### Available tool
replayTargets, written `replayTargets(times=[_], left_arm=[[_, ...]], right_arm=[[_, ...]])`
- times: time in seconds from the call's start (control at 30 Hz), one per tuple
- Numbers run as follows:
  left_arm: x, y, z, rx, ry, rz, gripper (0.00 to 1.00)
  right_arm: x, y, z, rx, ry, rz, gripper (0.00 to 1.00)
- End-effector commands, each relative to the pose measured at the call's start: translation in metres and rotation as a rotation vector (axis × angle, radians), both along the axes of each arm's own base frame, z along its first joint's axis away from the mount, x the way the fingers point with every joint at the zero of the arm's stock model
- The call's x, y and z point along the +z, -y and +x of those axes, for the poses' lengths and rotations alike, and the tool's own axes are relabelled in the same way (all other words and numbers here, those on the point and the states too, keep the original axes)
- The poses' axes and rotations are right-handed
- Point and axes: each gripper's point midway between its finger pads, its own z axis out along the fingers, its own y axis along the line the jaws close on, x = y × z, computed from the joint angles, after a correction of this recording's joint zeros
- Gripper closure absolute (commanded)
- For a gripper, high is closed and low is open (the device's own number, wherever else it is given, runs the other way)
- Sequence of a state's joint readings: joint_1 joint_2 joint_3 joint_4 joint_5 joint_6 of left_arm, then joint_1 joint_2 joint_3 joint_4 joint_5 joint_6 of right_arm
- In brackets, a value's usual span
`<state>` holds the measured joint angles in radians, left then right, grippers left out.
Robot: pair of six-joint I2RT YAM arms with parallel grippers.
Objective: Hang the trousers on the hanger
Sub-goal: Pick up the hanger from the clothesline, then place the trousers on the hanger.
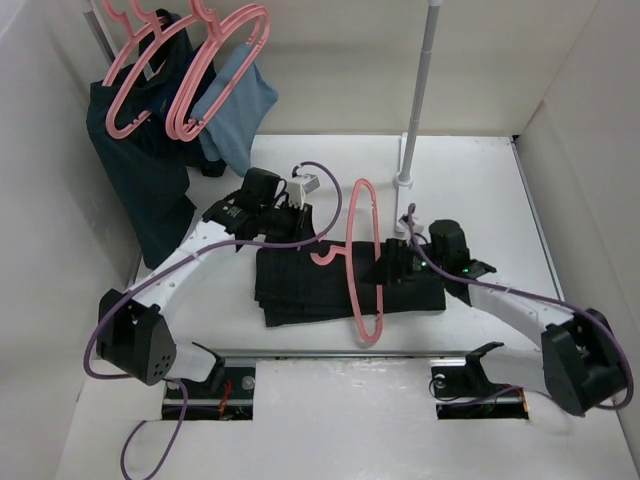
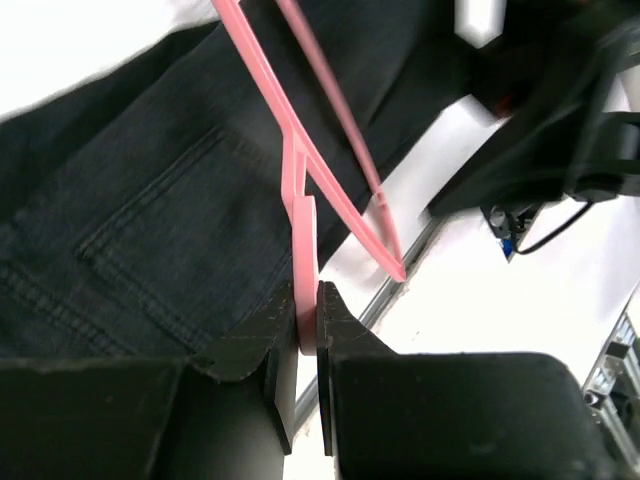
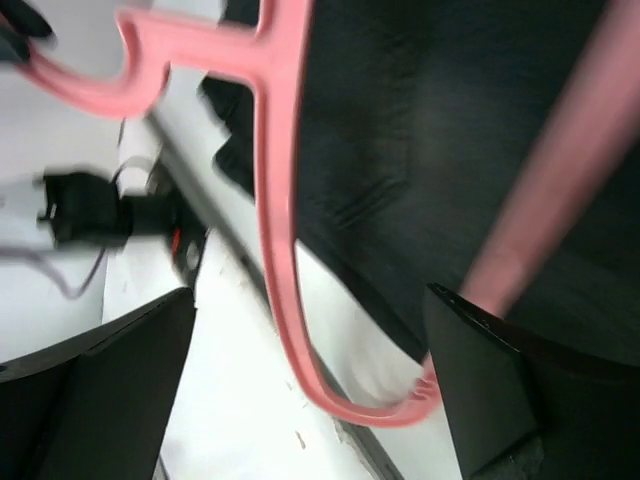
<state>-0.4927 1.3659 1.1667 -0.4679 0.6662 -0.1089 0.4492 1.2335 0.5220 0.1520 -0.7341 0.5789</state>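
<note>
Behind your left arm (image 1: 190, 258), spare hangers (image 1: 215, 63) hang over two garments (image 1: 140, 180); mid-table the hanger (image 2: 299, 195) is held in the air above the trousers (image 1: 300, 285). Your left gripper (image 2: 308, 302) clamps it, seemingly near the hook; the right gripper (image 3: 310, 300) gapes wide.

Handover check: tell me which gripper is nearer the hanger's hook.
Left. The left gripper is shut on the hanger at its hook end; the right gripper sits at the frame's far side, jaws open, above the trousers.
</note>
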Motion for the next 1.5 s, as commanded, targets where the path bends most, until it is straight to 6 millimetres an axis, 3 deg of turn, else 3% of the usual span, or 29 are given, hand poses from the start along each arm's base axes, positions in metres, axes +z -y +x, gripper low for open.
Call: replayTargets(times=[0.0,0.03,0.07,0.1,0.13,0.17,0.23,0.27,0.3,0.47,0.57,0.77,0.83,0.87,0.97,1.03,1.07,1.13,1.17,1.23,1.27,1.3,1.37,1.4,1.43,1.47], left_arm=[[-0.011,-0.003,0.007,0.056,-0.030,-0.001,1.00],[-0.012,-0.004,0.008,0.068,-0.033,0.004,1.00],[-0.020,-0.005,0.008,0.084,-0.057,0.019,1.00],[-0.022,-0.010,0.014,0.120,-0.057,0.033,1.00],[-0.024,-0.009,0.017,0.142,-0.070,0.036,1.00],[-0.028,-0.010,0.019,0.151,-0.073,0.048,1.00],[-0.033,-0.016,0.020,0.182,-0.086,0.080,1.00],[-0.034,-0.016,0.024,0.192,-0.081,0.088,1.00],[-0.036,-0.019,0.023,0.209,-0.094,0.102,1.00],[-0.037,-0.027,0.029,0.256,-0.078,0.151,1.00],[-0.028,-0.032,0.031,0.278,-0.050,0.157,1.00],[-0.027,-0.039,0.023,0.267,-0.037,0.179,1.00],[-0.026,-0.041,0.025,0.262,-0.009,0.190,1.00],[-0.026,-0.043,0.026,0.271,-0.004,0.197,1.00],[-0.026,-0.040,0.024,0.262,-0.003,0.197,1.00],[-0.030,-0.041,0.023,0.261,-0.011,0.203,1.00],[-0.030,-0.042,0.023,0.254,-0.004,0.206,1.00],[-0.031,-0.043,0.024,0.261,0.000,0.213,1.00],[-0.031,-0.043,0.024,0.254,0.008,0.216,1.00],[-0.031,-0.043,0.024,0.254,0.008,0.216,1.00],[-0.031,-0.043,0.024,0.254,0.008,0.216,1.00],[-0.027,-0.042,0.026,0.255,0.015,0.211,1.00],[-0.027,-0.042,0.028,0.249,0.021,0.214,1.00],[-0.026,-0.040,0.031,0.243,0.029,0.216,1.00],[-0.026,-0.040,0.031,0.243,0.029,0.216,1.00],[-0.026,-0.040,0.032,0.242,0.022,0.221,1.00]], right_arm=[[0.020,0.037,0.029,-0.196,0.018,-0.093,0.00],[0.030,0.049,0.040,-0.275,0.028,-0.131,0.00],[0.019,0.071,0.032,-0.346,-0.051,-0.226,0.00],[0.012,0.096,0.043,-0.467,-0.069,-0.325,0.00],[0.021,0.119,0.052,-0.562,-0.078,-0.362,0.00],[0.008,0.137,0.041,-0.613,-0.175,-0.442,0.00],[-0.004,0.174,0.041,-0.750,-0.250,-0.548,0.00],[-0.007,0.183,0.040,-0.787,-0.282,-0.579,0.00],[-0.017,0.186,0.035,-0.810,-0.342,-0.609,0.00],[-0.029,0.193,0.037,-0.892,-0.434,-0.628,0.00],[-0.042,0.184,0.037,-0.862,-0.461,-0.591,0.00],[-0.098,0.170,0.025,-0.757,-0.549,-0.584,0.03],[-0.101,0.168,0.028,-0.755,-0.549,-0.558,0.15],[-0.103,0.168,0.030,-0.755,-0.547,-0.558,0.46],[-0.089,0.168,0.041,-0.774,-0.494,-0.537,0.98],[-0.064,0.172,0.050,-0.807,-0.420,-0.537,1.00],[-0.037,0.161,0.062,-0.795,-0.334,-0.527,1.00],[0.006,0.148,0.068,-0.788,-0.198,-0.519,1.00],[0.040,0.121,0.074,-0.740,-0.066,-0.503,1.00],[0.072,0.090,0.073,-0.668,0.064,-0.472,1.00],[0.086,0.057,0.064,-0.575,0.123,-0.448,1.00],[0.087,0.039,0.058,-0.511,0.140,-0.440,1.00],[0.069,-0.004,0.052,-0.358,0.152,-0.426,1.00],[0.062,-0.033,0.033,-0.238,0.131,-0.392,1.00],[0.055,-0.047,0.032,-0.192,0.128,-0.386,1.00],[0.027,-0.057,0.031,-0.156,0.081,-0.429,1.00]])
